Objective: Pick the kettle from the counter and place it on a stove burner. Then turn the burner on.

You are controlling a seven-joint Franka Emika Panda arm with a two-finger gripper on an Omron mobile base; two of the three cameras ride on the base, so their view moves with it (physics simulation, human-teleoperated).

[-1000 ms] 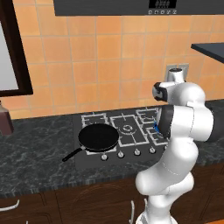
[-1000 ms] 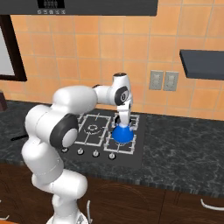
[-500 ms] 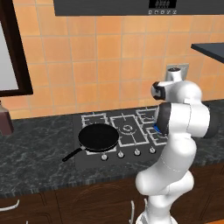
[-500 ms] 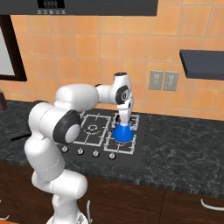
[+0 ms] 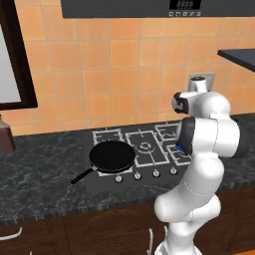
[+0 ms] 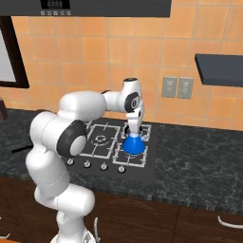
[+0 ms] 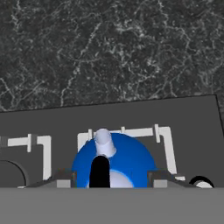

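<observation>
Right base view: the kettle (image 6: pixel 133 144) is seen mid-frame, set on the stove's (image 6: pixel 142 166) front right burner, likely so heating can follow. The gripper (image 6: pixel 135 129) is open around its handle.

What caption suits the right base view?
Gripper sets the blue kettle on a front stove burner.

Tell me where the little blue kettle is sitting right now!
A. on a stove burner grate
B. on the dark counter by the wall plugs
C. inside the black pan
A: the kettle stands on the stove's front right grate, apart from the frying pan.
</observation>
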